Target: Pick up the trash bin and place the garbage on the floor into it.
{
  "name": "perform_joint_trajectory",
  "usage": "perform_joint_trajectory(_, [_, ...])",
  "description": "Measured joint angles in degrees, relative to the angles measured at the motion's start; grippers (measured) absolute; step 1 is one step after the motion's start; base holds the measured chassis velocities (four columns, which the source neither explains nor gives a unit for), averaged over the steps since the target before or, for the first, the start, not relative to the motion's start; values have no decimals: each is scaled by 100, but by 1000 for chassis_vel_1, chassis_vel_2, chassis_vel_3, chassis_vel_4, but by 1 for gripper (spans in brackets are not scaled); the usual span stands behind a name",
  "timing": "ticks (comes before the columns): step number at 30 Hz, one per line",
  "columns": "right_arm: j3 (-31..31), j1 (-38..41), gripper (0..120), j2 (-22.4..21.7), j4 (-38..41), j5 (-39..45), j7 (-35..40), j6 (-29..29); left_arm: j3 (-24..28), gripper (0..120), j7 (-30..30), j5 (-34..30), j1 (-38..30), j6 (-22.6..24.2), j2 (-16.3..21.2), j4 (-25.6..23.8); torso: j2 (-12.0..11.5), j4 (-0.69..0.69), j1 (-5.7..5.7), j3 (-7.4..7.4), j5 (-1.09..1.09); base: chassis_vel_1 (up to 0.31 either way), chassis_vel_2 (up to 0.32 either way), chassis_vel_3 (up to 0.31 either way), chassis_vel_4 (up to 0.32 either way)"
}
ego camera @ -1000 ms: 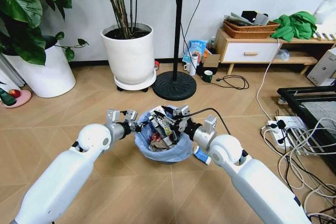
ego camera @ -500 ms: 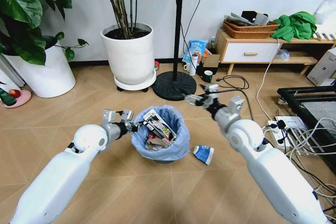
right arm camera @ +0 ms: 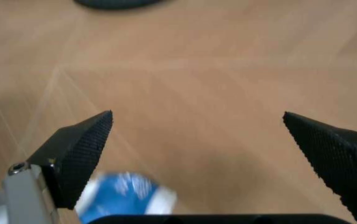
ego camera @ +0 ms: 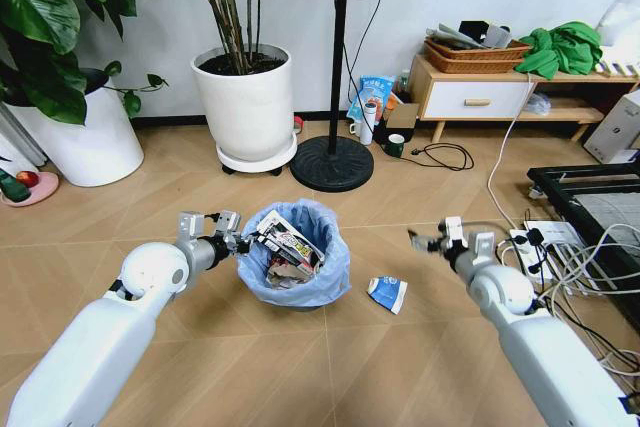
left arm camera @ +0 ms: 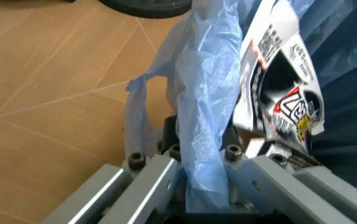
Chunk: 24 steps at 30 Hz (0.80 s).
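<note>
My left gripper (ego camera: 238,240) sits at the left side of the trash bin (ego camera: 300,282), jaws clamped on the rim and the blue bag (left arm camera: 200,116) folded over it; my left wrist view shows the plastic pinched between my fingers (left arm camera: 160,179). The bin stands on the floor between my two arms, just in front of the black fan base (ego camera: 331,163). It is already well filled: a black-and-white printed wrapper (ego camera: 290,240) sticks up out of the mouth, leaning toward my left gripper.

To the right of the bin, near its foot but apart from it, a blue-and-white packet (ego camera: 386,293) lies flat on the floor, its long axis running roughly from the bin outward toward my right.

Further right, my right gripper (ego camera: 428,240) hangs above the floor with its jaws wide apart and nothing between them. In my right wrist view the packet (right arm camera: 124,197) lies below and toward my body from the fingertips (right arm camera: 79,154).

Finding: the packet lies between bin and right gripper, so my right arm is the nearer one, and it must drop and pull back toward the packet.
</note>
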Motion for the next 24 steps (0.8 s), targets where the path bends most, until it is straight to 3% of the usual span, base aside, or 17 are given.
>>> perform_joint_trajectory(6, [-81, -96, 100, 271, -353, -90, -77, 56, -2, 0, 2, 0, 28, 0, 47, -25, 0, -1, 0, 0, -3, 0, 0, 0, 0])
perform_joint_trajectory(11, [-234, -109, 100, 822, -624, -18, 249, 56, 81, 0, -12, 3, 9, 0, 40, -17, 0, 0, 0, 0, 0, 0, 0, 0, 0])
perform_joint_trajectory(16, [-303, 181, 100, 1346, -1368, -297, 405, 94, 175, 0, -52, 7, -37, 0, 2, -10, 0, 1, 0, 0, -1, 0, 0, 0, 0])
perform_joint_trajectory(24, [-325, 491, 100, 1515, -2055, -464, 390, 212, 212, 0, -59, 7, -40, 0, -12, -3, 0, 0, 0, 0, 1, 0, 0, 0, 0])
